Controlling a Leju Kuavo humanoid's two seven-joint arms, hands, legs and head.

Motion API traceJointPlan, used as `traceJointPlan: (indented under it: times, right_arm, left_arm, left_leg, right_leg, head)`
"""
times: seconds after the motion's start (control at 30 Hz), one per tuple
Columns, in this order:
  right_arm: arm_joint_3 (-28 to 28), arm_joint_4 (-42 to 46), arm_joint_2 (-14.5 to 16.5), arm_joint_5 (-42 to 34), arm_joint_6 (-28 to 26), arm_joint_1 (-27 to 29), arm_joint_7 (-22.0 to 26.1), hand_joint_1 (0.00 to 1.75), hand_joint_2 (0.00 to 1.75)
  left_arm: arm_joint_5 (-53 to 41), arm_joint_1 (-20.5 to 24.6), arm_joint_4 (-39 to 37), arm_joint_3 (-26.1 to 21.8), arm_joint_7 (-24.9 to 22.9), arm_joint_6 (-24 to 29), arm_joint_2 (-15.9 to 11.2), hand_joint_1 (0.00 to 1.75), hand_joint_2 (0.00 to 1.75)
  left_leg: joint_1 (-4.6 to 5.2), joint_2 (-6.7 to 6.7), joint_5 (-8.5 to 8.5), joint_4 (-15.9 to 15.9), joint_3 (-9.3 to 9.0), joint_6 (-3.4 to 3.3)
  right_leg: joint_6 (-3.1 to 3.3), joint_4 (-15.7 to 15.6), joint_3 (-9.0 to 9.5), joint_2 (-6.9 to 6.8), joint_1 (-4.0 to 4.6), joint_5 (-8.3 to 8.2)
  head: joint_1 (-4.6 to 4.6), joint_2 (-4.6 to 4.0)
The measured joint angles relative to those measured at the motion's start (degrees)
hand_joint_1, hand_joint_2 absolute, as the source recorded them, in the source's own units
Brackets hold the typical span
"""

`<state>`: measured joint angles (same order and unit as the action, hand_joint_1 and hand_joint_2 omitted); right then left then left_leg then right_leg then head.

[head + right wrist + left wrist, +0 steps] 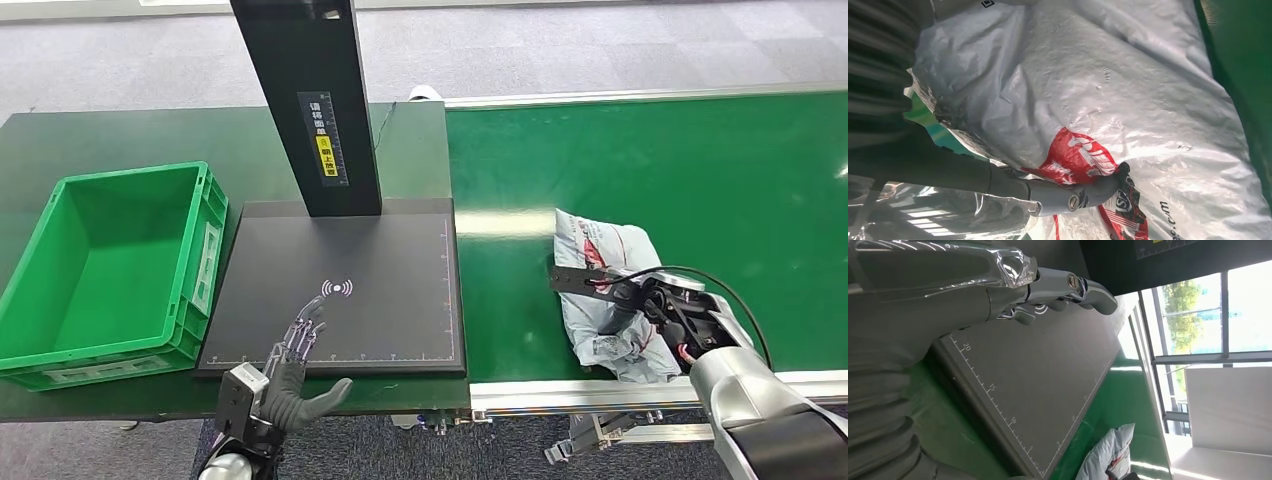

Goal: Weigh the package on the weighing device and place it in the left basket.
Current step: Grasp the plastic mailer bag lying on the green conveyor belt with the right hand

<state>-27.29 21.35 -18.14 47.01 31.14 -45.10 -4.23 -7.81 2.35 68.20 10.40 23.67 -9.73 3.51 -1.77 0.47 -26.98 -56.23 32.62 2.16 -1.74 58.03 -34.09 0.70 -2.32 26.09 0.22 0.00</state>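
- Risk, in my judgement: the package is a limp, crumpled white plastic mailer. If my right hand has only a fold of film, the bag could sag, slip out on the lift, or drag along the green conveyor belt.
- Second risk: the black post stands at the far edge of the weighing device. A high or wide carry could clip it, or the bag could land half off the platform and give a false reading.
- Third risk: my left hand hovers over the platform's near edge, lower left of the head view. If it touches the plate during weighing, it would disturb the reading.
- Right hand: lower right of the head view, resting on the package. The right wrist view shows its thumb pressed on the film by the red print; I cannot tell whether the fingers have closed on it.
- Left hand: fingers extended and spread, holding nothing.
- Package lies on the belt, right of centre; the green basket sits at the left.
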Motion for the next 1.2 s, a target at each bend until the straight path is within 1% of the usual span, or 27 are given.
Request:
traceJointPlan:
  times: [0.37, 0.43, 0.47, 0.5, 0.53, 0.6, 0.63, 0.67, 0.73, 0.87, 1.2]
  right_arm:
    - [-0.77, 0.11, -0.81, -0.22, 0.48, 0.41, 0.31, 0.0, 1.75]
    - [-0.94, 0.36, -1.15, -0.53, 0.69, 0.78, 0.7, 0.04, 1.75]
    - [-1.04, 0.52, -1.39, -0.83, 0.93, 0.96, 1.02, 0.12, 1.75]
    - [-1.15, 0.7, -1.64, -1.2, 1.24, 1.14, 1.39, 0.24, 1.75]
    - [-1.26, 0.86, -1.87, -1.55, 1.53, 1.31, 1.75, 0.41, 1.75]
    - [-1.57, 1.16, -2.15, -1.94, 1.92, 1.57, 2.32, 1.13, 1.75]
    - [-1.78, 1.29, -2.2, -2.01, 2.01, 1.63, 2.51, 1.44, 1.75]
    - [-1.99, 1.42, -2.21, -2.02, 2.16, 1.6, 2.74, 1.69, 1.75]
    - [-2.52, 1.61, -2.21, -1.97, 2.83, 1.23, 3.56, 1.75, 1.75]
    - [-3.81, 1.74, -2.17, -2.07, 4.19, 0.29, 5.26, 1.75, 1.75]
    - [-5.31, 1.86, -1.39, -3.12, 3.16, 0.72, 5.84, 1.75, 1.75]
  left_arm:
    - [-0.04, 0.2, 0.01, -0.34, -0.06, -0.26, 0.4, 0.0, 1.75]
    - [-0.1, 0.2, 0.01, -0.39, -0.15, -0.42, 0.45, 0.0, 1.75]
    - [-0.16, 0.2, 0.01, -0.4, -0.19, -0.48, 0.47, 0.0, 1.75]
    - [-0.21, 0.2, 0.02, -0.41, -0.23, -0.52, 0.48, 0.0, 1.75]
    - [-0.25, 0.2, 0.02, -0.41, -0.26, -0.54, 0.49, 0.0, 1.75]
    - [-0.3, 0.21, 0.02, -0.41, -0.3, -0.55, 0.49, 0.0, 1.75]
    - [-0.31, 0.22, 0.02, -0.41, -0.31, -0.55, 0.49, 0.0, 1.75]
    - [-0.33, 0.23, 0.02, -0.41, -0.31, -0.55, 0.49, 0.0, 1.75]
    - [-0.33, 0.2, 0.09, -0.41, -0.32, -0.55, 0.45, 0.0, 1.75]
    - [-0.04, -0.15, 0.96, -0.41, -0.49, -0.57, 0.23, 0.0, 1.75]
    - [0.01, -1.57, 2.87, -0.45, -0.83, -0.54, 0.03, 0.0, 1.75]
  left_leg:
    - [0.0, -0.02, 0.0, -0.01, -0.1, 0.0]
    - [0.0, -0.04, 0.0, -0.01, -0.11, 0.0]
    - [0.0, -0.05, 0.0, -0.01, -0.12, 0.0]
    - [0.0, -0.06, 0.0, -0.01, -0.13, 0.0]
    - [0.0, -0.06, 0.0, -0.01, -0.14, -0.01]
    - [0.0, -0.06, -0.01, -0.01, -0.17, -0.01]
    - [0.0, -0.06, -0.01, 0.0, -0.2, -0.01]
    - [0.0, -0.06, -0.01, 0.0, -0.22, -0.01]
    - [0.0, -0.05, -0.01, 0.0, -0.26, -0.01]
    - [-0.01, -0.05, -0.01, 0.0, -0.29, -0.01]
    - [-0.01, -0.08, -0.01, 0.0, -0.23, -0.01]
  right_leg:
    - [0.0, -0.01, 0.09, -0.01, 0.0, 0.0]
    - [-0.01, -0.01, 0.12, -0.02, 0.0, 0.01]
    - [-0.01, -0.01, 0.13, -0.03, 0.0, 0.01]
    - [-0.02, -0.01, 0.15, -0.04, 0.0, 0.01]
    - [-0.02, -0.01, 0.17, -0.05, 0.0, 0.02]
    - [-0.02, -0.02, 0.21, -0.05, 0.0, 0.02]
    - [-0.02, -0.02, 0.23, -0.05, 0.0, 0.02]
    - [-0.02, -0.02, 0.25, -0.05, 0.0, 0.02]
    - [-0.02, -0.01, 0.3, -0.05, 0.0, 0.02]
    - [-0.02, -0.01, 0.34, -0.05, 0.0, 0.02]
    - [-0.03, -0.01, 0.29, -0.07, 0.01, 0.03]
  head:
    - [0.0, 0.0]
    - [0.0, 0.0]
    - [0.0, 0.0]
    - [0.0, 0.0]
    - [0.01, 0.0]
    - [0.01, 0.0]
    - [0.0, 0.0]
    - [0.0, 0.0]
    - [0.0, 0.0]
    - [0.0, 0.0]
    - [0.0, 0.0]
